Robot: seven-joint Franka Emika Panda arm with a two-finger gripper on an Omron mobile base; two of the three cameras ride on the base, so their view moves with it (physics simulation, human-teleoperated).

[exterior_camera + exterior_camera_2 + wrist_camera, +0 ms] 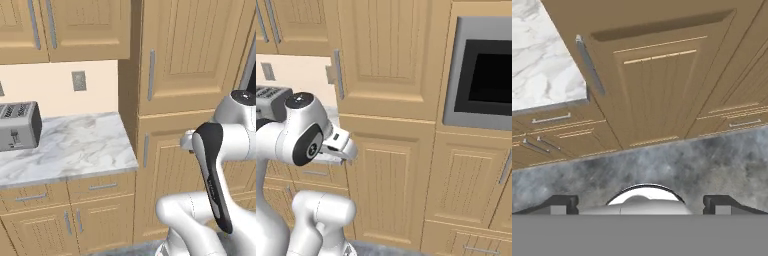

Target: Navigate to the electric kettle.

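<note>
The electric kettle is out of view. My arm is folded close to the base, and its hand point(340, 145) sits in front of a tall wooden cabinet point(387, 75). In the hand view my gripper point(641, 204) looks down at the cabinet door and the grey floor point(702, 165). Its two dark fingertips point(562, 203) stand far apart at the bottom with nothing between them, so it is open.
A boxy silver toaster point(18, 125) stands on the marble counter point(75, 145) to the left, below upper cabinets point(65, 27). Drawers and doors run under the counter. A built-in oven point(483, 75) with a dark window is set in the cabinetry to the right.
</note>
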